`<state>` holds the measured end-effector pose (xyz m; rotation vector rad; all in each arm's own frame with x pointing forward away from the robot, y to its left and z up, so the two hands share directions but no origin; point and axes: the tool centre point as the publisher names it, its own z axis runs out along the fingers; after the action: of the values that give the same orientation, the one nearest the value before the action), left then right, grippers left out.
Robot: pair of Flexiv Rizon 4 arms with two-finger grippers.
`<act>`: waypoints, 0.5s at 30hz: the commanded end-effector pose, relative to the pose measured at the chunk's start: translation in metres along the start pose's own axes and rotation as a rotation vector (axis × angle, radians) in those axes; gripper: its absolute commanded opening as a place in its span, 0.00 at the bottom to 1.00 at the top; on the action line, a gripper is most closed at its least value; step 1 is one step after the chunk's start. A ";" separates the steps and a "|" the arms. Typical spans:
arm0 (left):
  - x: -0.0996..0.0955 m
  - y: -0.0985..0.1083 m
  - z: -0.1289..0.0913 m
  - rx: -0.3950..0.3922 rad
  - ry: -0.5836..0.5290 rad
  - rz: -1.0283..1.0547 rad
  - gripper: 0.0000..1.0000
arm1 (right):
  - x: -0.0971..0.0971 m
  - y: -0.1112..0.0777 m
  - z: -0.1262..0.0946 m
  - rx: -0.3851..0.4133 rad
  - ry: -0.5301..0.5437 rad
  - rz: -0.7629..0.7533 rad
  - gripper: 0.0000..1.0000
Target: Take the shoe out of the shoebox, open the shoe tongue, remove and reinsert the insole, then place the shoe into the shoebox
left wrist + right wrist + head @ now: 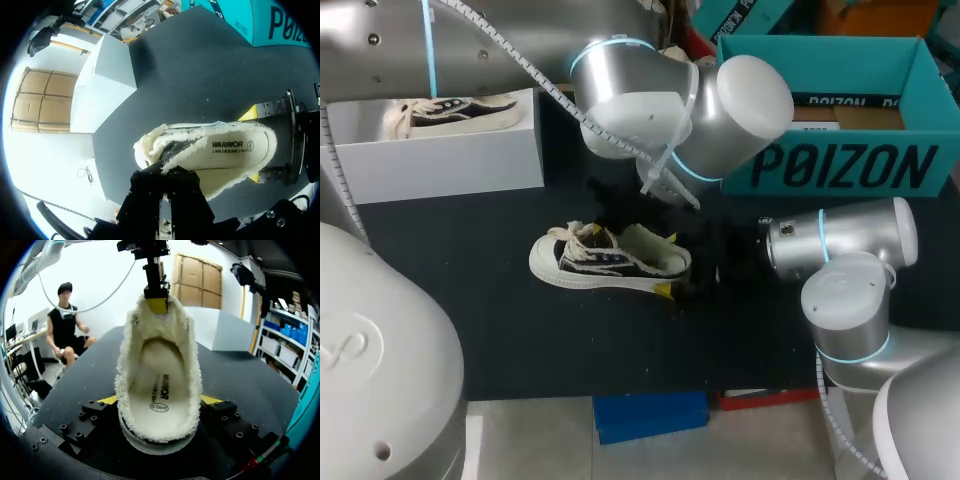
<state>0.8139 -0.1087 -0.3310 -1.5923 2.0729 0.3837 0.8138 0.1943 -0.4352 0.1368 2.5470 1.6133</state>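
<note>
**Three cameras, one shoe in common**

The head camera sits high behind the arms and looks down on the whole bench (520, 340) from far off. The shoe (610, 262) is small at mid-bench.

The left wrist camera looks down along the left tool (167, 172) from very near. It sees straight into the shoe's opening just ahead of that tool, with the right tool (251, 146) beyond at the heel.

The right wrist camera lies low, near bench level, and looks from heel to toe. The shoe is close between its fingers (210, 399), and the left tool is ahead at the far end.

All three views share the shoe. The two wrist cameras see it from different angles.
</note>
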 end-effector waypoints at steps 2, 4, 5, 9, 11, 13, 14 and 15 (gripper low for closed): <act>-0.020 0.007 0.007 0.002 0.020 -0.033 0.00 | -0.001 0.000 0.002 0.001 -0.001 0.002 0.00; -0.026 0.008 0.010 -0.003 0.023 -0.047 0.00 | -0.001 0.000 0.002 0.001 -0.001 0.002 0.00; -0.030 0.009 0.012 -0.006 0.021 -0.058 0.00 | -0.001 0.000 0.002 0.001 -0.001 0.002 0.00; -0.040 0.011 0.016 -0.011 0.024 -0.079 0.00 | -0.001 0.000 0.002 0.001 -0.001 0.002 0.00; -0.043 0.013 0.017 -0.014 0.024 -0.088 0.00 | -0.001 0.000 0.002 0.001 -0.001 0.002 0.00; -0.046 0.013 0.020 -0.019 0.027 -0.099 0.00 | -0.001 0.000 0.002 0.001 -0.001 0.002 0.00; -0.047 0.013 0.020 -0.020 0.028 -0.103 0.00 | -0.001 0.000 0.002 0.001 -0.001 0.002 0.00; -0.049 0.013 0.021 -0.022 0.029 -0.109 0.00 | -0.001 0.000 0.002 0.001 -0.001 0.002 0.00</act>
<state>0.8155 -0.0639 -0.3241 -1.7112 1.9858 0.3714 0.8139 0.1951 -0.4347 0.1357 2.5466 1.6144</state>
